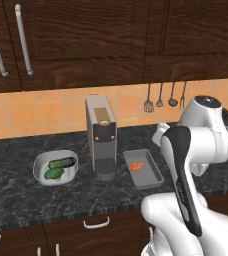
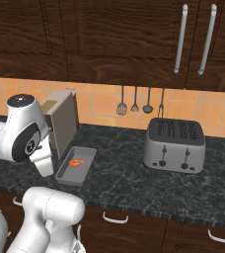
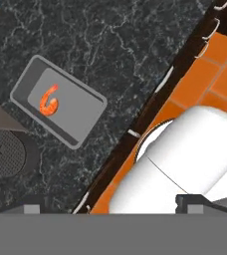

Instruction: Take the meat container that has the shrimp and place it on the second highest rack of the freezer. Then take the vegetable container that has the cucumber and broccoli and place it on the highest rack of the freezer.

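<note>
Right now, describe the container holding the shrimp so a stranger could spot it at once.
Find the coffee machine on the dark stone counter. Just right of it lies a shallow grey tray with one orange shrimp inside. The white bowl left of the machine is round and holds green vegetables.

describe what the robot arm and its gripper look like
The arm is glossy white with rounded, bulbous links, a dark grey cap on one joint and a long black panel along one link. No loose cables are visible. The gripper shows as two small, dark grey, blocky fingertips.

Counter [image 1: 16, 195] holds tray [image 1: 153, 178], bowl [image 1: 40, 173], toaster [image 2: 174, 145]
</note>
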